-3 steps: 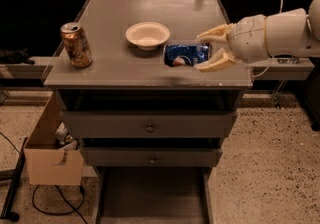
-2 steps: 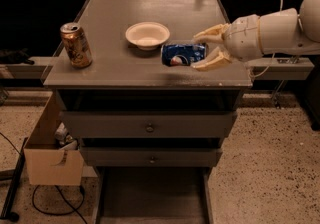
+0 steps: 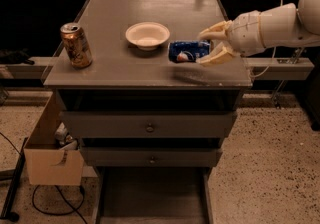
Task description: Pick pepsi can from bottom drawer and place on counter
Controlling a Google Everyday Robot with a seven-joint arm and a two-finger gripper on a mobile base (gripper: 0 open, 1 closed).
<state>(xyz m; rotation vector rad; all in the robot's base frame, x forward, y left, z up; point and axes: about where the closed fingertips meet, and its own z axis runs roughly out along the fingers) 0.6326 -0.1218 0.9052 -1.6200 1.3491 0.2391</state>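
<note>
Bottom drawer [image 3: 150,195]: one. Pulled out low under the front edge. Flat grey tray with thin side walls.

Upper drawers: two, at [image 3: 100,124] and [image 3: 110,157], stacked below the front edge. Plain grey fronts, one small round knob each.

Box [image 3: 52,160]: one. Open brown cardboard, on the speckled floor [image 3: 260,168] by the left side.

Counter [image 3: 115,68]: one. Broad, matte grey, roughly square top.

Gold can [image 3: 76,44]: one. Upright near the left edge. Metal cylinder, gold-brown print, silver top.

Pepsi can [image 3: 186,51]: one. Over the counter towards the right edge, lying on its side. Blue metal with a round logo. Its shadow falls nearer the front edge. Contact with the surface cannot be told.

Gripper [image 3: 200,48]: one. It reaches in over the right edge and is closed on the pepsi can, one cream finger on the far side and one on the near side. Arm [image 3: 272,23] is pale and rounded.

Bowl [image 3: 147,35]: one. Just left of the pepsi can, apart from it. White, round, shallow.
</note>
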